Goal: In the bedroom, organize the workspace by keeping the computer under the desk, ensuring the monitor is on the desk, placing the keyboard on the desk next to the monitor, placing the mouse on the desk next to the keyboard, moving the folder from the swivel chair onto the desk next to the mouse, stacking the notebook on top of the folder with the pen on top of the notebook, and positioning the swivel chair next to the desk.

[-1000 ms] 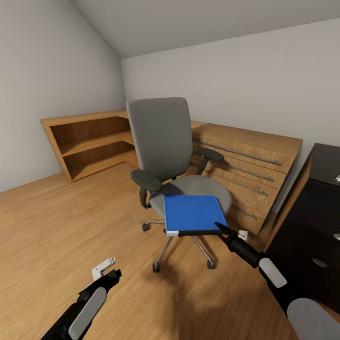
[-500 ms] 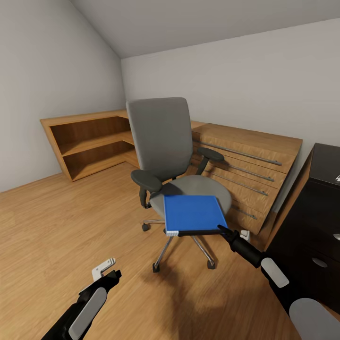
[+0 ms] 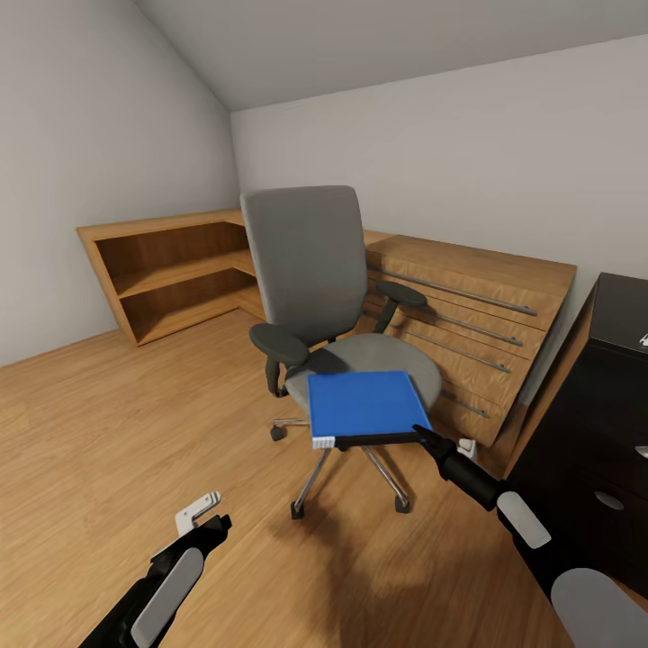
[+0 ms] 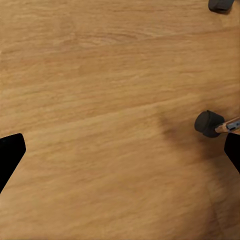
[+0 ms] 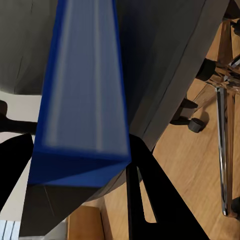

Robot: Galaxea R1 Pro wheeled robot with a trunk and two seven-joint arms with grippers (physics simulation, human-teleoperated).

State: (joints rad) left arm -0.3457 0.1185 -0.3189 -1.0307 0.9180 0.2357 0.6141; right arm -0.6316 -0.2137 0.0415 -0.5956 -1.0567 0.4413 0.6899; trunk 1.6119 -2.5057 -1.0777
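Sloped grey walls and light wood floor (image 3: 108,432) tell me I'm in the bedroom, facing the swivel chair (image 3: 310,270) with oak shelving (image 3: 171,261) behind it. My right pincer (image 3: 420,433) is clamped on the near corner of the folder (image 3: 364,405); in the right wrist view the blue edge (image 5: 82,85) runs straight out from between the jaws, above the grey seat (image 5: 160,55). Whether the folder is clear of the cushion or resting on it, I cannot tell. My left pincer (image 3: 211,508) hangs spread and empty low over the floor, a chair castor (image 4: 207,122) just off one fingertip. The desk (image 3: 612,387) sits close beside my right arm. I judge the folder step is barely begun: it has yet to reach the desk, and notebook, pen and chair positioning all remain.
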